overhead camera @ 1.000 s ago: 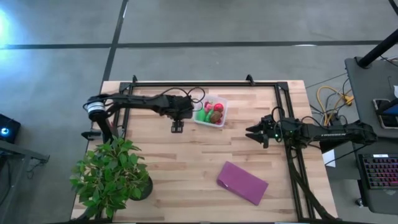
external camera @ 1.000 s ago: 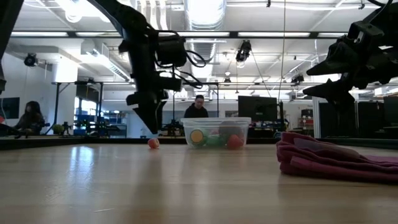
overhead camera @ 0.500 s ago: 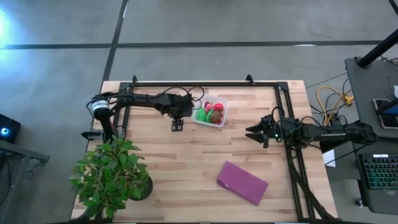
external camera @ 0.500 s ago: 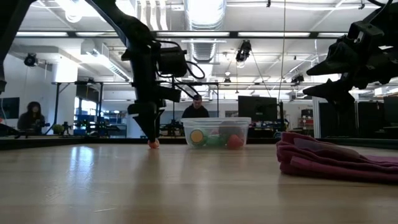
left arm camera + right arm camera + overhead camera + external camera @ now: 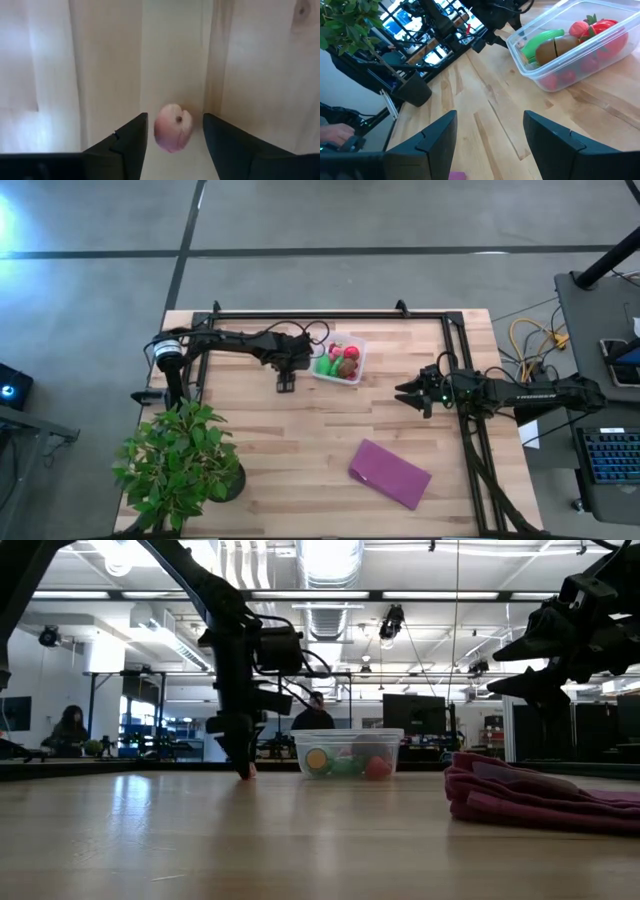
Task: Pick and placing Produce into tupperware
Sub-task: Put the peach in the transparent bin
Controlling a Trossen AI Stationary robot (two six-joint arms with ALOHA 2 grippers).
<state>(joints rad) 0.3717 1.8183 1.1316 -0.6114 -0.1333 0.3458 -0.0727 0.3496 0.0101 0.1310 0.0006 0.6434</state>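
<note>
A small pink toy fruit (image 5: 173, 127) lies on the wooden table, just left of the clear tupperware (image 5: 339, 360). My left gripper (image 5: 174, 130) is open and points down over it, one finger on either side, with a gap to each. In the low view the left gripper (image 5: 243, 762) reaches almost to the table and hides the fruit. The tupperware (image 5: 572, 47) holds red, green and brown produce (image 5: 555, 44). My right gripper (image 5: 408, 394) waits open above the table's right part.
A potted green plant (image 5: 178, 458) stands at the table's near left corner. A flat purple cloth (image 5: 390, 473) lies near the near edge, right of centre. A black frame (image 5: 330, 314) runs along the far and right sides. People show in the room beyond the table (image 5: 315, 715).
My left gripper has moved down toward the pink fruit, its fingertips dropping from above the fruit to almost table level around it. The fruit and the tupperware have stayed where they were.
</note>
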